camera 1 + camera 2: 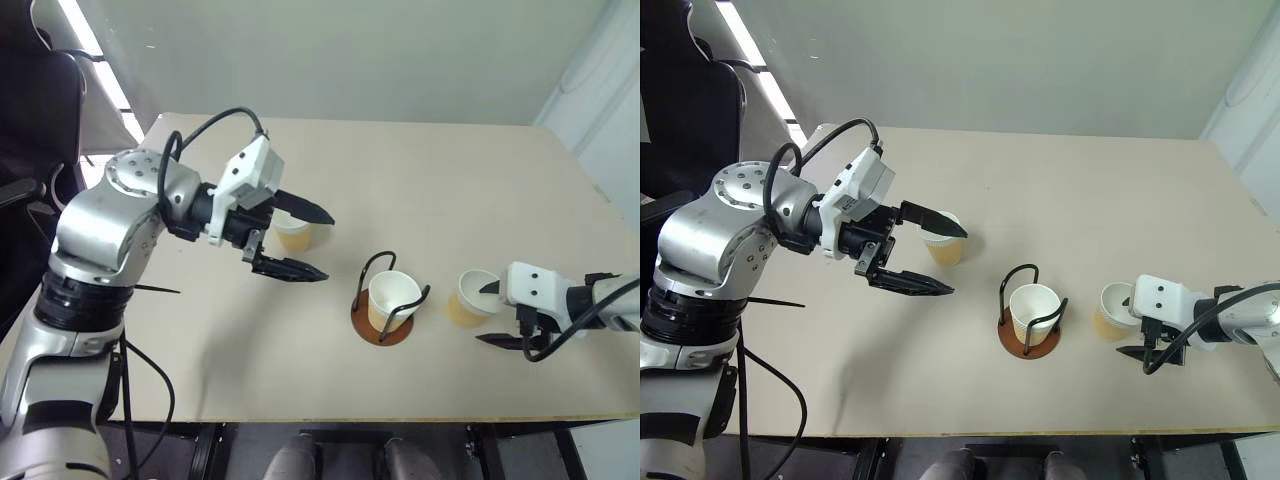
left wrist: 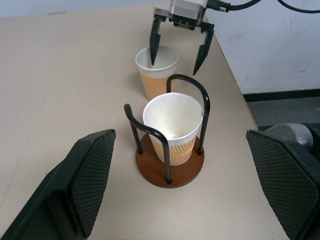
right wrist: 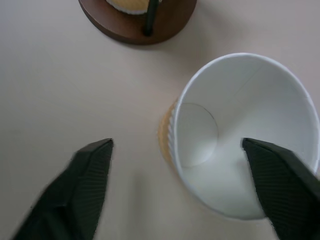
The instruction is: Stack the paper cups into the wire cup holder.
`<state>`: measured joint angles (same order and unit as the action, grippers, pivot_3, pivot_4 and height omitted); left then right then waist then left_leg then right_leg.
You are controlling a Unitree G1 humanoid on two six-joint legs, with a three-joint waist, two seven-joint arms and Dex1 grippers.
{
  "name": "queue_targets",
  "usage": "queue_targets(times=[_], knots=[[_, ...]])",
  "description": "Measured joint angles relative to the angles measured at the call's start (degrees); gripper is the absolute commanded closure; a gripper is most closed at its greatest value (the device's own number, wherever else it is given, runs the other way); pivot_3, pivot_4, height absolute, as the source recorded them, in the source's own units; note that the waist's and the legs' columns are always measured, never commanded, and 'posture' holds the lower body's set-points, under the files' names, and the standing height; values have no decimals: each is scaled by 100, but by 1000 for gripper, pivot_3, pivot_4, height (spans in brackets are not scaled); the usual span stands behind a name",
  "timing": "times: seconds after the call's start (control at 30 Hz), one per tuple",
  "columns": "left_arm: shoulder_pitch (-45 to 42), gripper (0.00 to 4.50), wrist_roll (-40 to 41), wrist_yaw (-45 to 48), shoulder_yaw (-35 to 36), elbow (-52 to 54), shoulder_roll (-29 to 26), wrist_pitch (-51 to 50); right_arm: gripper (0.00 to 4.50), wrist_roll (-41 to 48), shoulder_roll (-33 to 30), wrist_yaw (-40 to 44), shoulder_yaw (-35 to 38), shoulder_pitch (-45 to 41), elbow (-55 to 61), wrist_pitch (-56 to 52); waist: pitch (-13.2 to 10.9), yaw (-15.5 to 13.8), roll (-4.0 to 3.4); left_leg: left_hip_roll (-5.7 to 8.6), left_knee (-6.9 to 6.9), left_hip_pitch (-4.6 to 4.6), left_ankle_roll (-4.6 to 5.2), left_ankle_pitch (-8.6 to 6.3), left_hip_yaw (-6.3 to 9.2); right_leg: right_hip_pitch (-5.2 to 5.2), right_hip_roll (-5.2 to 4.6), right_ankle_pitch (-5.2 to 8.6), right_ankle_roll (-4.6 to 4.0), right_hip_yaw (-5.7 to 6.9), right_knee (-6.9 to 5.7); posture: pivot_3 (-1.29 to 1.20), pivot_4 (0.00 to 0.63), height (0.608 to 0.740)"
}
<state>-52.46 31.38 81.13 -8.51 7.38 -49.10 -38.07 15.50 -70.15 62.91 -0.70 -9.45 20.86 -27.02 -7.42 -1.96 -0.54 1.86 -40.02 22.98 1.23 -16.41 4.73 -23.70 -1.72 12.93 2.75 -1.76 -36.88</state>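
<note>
The wire cup holder (image 1: 384, 326), a brown disc with black wire loops, stands mid-table with one paper cup (image 1: 392, 298) upright inside it. To its right a second paper cup (image 1: 468, 298) stands on the table. My right gripper (image 1: 490, 314) is open and straddles that cup's near wall, with one finger over the white inside (image 3: 240, 135) and the other outside. A third paper cup (image 1: 300, 236) stands left of the holder, just behind my left gripper (image 1: 326, 245). The left gripper hovers open above the table with nothing between its fingers, pointing toward the holder.
The tan table (image 1: 420, 170) reaches its front edge just below the holder and its right edge past the right arm. A black chair (image 1: 30, 110) stands at the back left. A black cable (image 1: 215, 125) loops over the left wrist.
</note>
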Motion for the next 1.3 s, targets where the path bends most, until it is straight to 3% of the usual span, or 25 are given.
queue_targets(times=[0.27,0.3,0.57,0.97,1.3], knots=[[156,0,0,63,1,54,-211,7,4270,26,28,255,-14,-79,-35,26,0,3,0,0,1,0,-1,-1,0,0,0,0,0,0,1,0,150,740],[172,0,0,90,1,53,-247,9,4460,55,29,276,2,-90,-28,4,0,3,0,0,1,1,-2,-1,0,0,0,0,0,-1,2,0,150,740],[279,0,-8,89,61,51,-386,19,4460,758,-60,493,531,-641,411,-642,-1,12,-1,0,4,3,-6,-3,0,-3,1,1,-2,-2,3,0,150,740],[336,0,-1,120,116,56,-389,19,4460,1528,-132,511,372,-3215,948,-1463,-1,19,-2,0,13,15,-10,-5,8,-14,3,3,-4,0,15,0,150,740],[311,0,-11,130,105,45,-327,19,4460,1723,186,526,-86,-3382,1377,-1726,-2,15,-3,1,14,21,-10,-5,13,-17,2,3,-4,2,21,0,150,740]])
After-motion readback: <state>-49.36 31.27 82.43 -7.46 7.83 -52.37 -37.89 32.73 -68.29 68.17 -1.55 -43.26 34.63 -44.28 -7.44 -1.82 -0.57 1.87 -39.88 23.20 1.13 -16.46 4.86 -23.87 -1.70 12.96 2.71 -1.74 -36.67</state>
